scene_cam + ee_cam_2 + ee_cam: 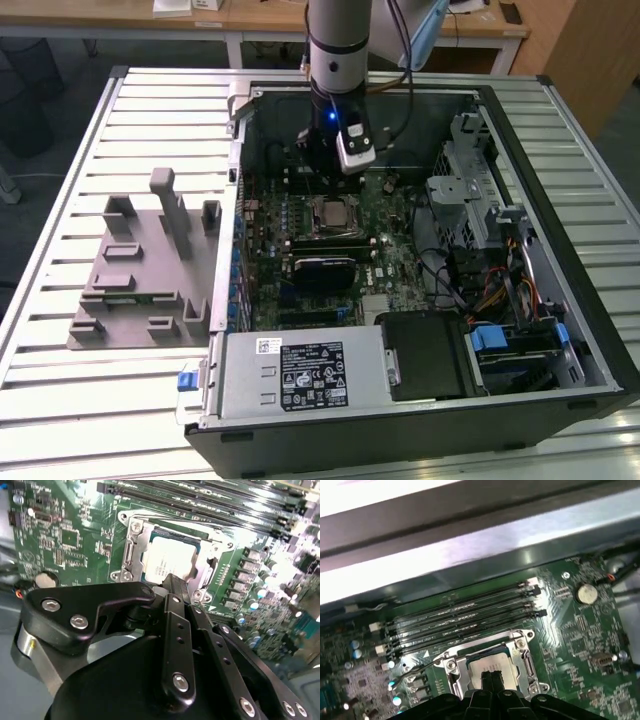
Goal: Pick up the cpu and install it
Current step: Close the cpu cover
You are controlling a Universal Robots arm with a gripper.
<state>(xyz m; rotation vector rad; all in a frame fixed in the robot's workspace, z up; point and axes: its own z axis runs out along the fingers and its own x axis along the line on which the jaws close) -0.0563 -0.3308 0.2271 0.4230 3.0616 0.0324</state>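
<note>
Cpu [170, 562] and gripper [175, 581] both lie within the open case [575, 225], which lies on its side on a slatted metal table [70, 400]. Beside the case, on the exterior view's left, a grey moulded holder [140, 275] stands on the table. The arm [338, 40] comes down from above into the case, over the green motherboard [395, 262]. A silver power supply [300, 375] fills the case's near corner. On the board, four long memory slots [460, 615] run just beside the metal socket frame [131, 545], and a round coin cell [586, 593] sits further off. The cpu lies flat inside the socket frame, silvery top up. The gripper's two black fingers [487, 677] are pressed together with nothing between them, their tips over the cpu's edge; whether they touch it I cannot tell.
</note>
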